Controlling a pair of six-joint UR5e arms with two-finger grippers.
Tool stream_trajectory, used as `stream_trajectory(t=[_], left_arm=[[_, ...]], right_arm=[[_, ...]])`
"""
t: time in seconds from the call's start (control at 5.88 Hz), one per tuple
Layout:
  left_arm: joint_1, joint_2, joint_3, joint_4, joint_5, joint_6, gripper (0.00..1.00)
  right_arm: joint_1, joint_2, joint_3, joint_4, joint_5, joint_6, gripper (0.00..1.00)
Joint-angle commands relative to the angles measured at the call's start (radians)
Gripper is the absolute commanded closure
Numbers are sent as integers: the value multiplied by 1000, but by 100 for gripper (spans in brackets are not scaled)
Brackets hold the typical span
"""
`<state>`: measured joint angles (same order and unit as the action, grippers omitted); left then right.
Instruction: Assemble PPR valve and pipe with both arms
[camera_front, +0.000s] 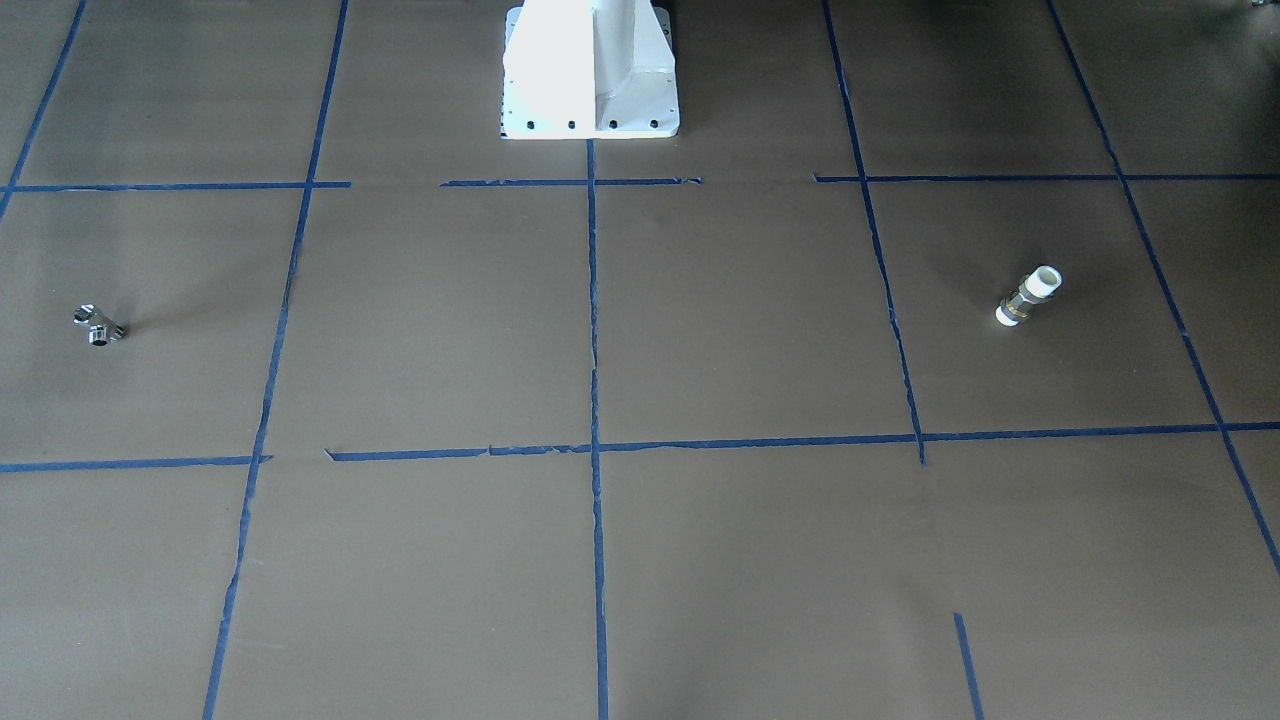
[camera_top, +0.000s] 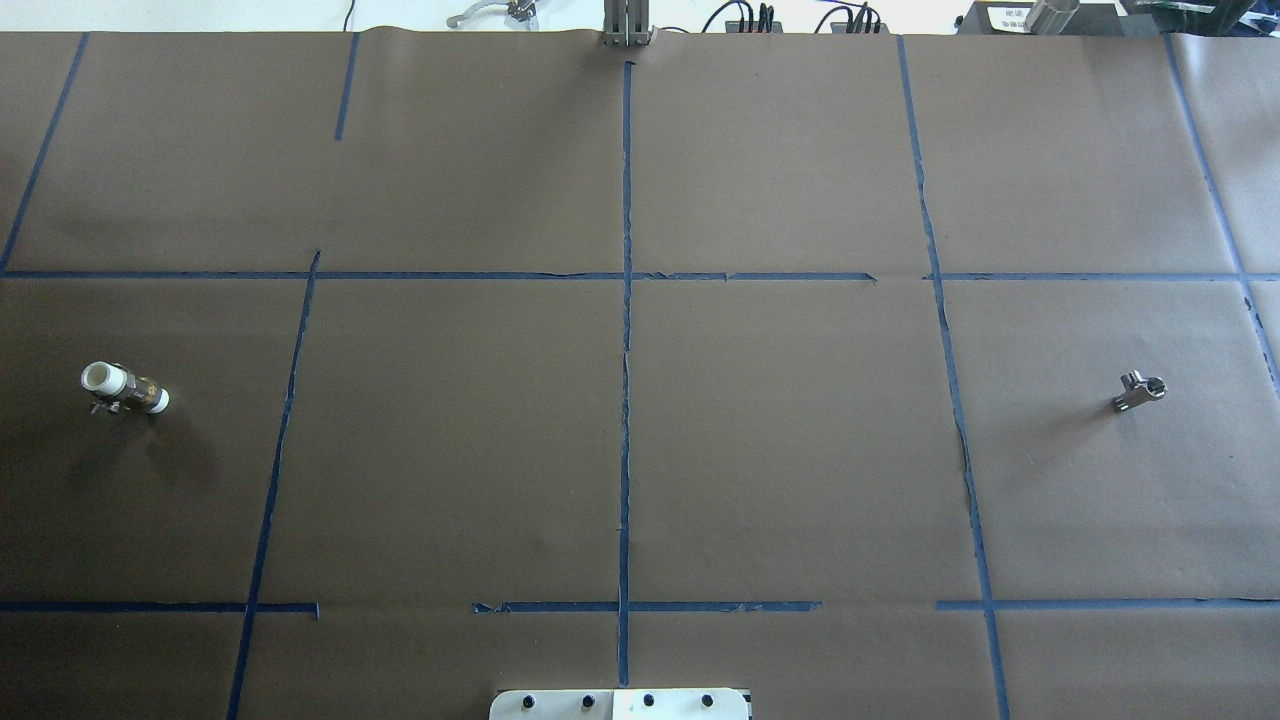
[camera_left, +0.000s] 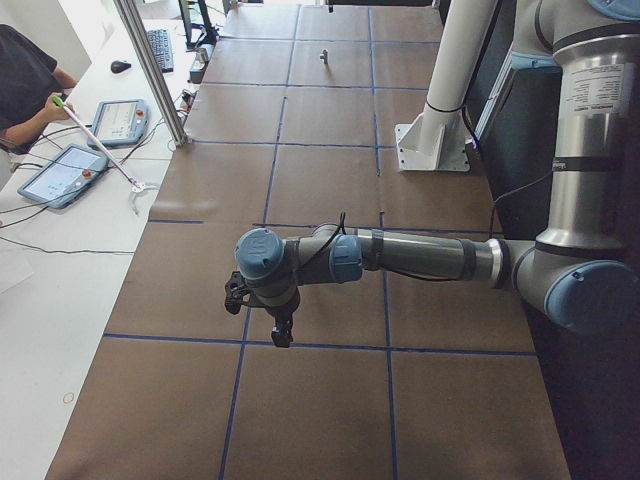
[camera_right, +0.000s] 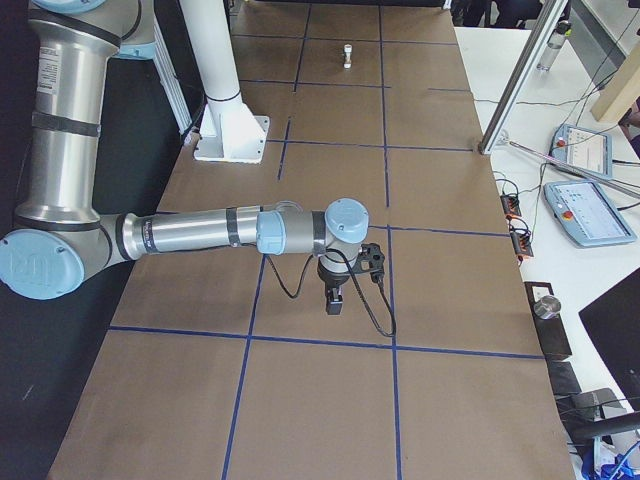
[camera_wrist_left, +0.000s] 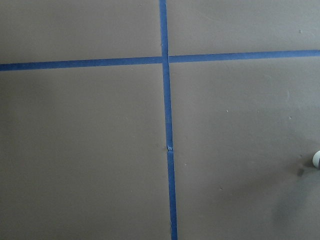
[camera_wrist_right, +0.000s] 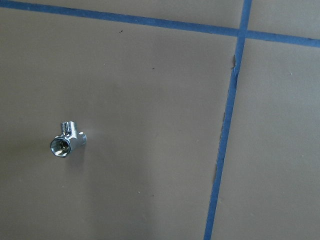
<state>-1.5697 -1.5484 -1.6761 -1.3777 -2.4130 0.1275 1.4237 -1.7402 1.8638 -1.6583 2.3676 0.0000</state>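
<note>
The left arm (camera_left: 420, 258) bears a label too small to read. Either side of the white pedestal (camera_front: 590, 70), the left gripper (camera_left: 281, 335) and right gripper (camera_right: 335, 303) show only side-on: whether they are parted or closed, I cannot tell. The pipe (camera_front: 1028, 296) lies far to its robot-left, the PPR valve (camera_front: 98, 326) far robot-right.

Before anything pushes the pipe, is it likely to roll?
Lying on its side and round, the pipe would probably roll if pushed sideways. Its brass band likely adds weight for its size. The smooth white ends may be slippery.
</note>
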Motion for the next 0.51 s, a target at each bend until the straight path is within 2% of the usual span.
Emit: stream_trajectory(t=[0.0,0.17,0.34], left_arm=[[13,-13,-20,18,0,1,0],[17,-13,-40,20,12,1,0],[19,-19,-63,9,144,4,0]], right_arm=[[9,-2,6,0,5,0,0],[9,-2,11,2,5,2,0],[9,8,12,2,5,3,0]])
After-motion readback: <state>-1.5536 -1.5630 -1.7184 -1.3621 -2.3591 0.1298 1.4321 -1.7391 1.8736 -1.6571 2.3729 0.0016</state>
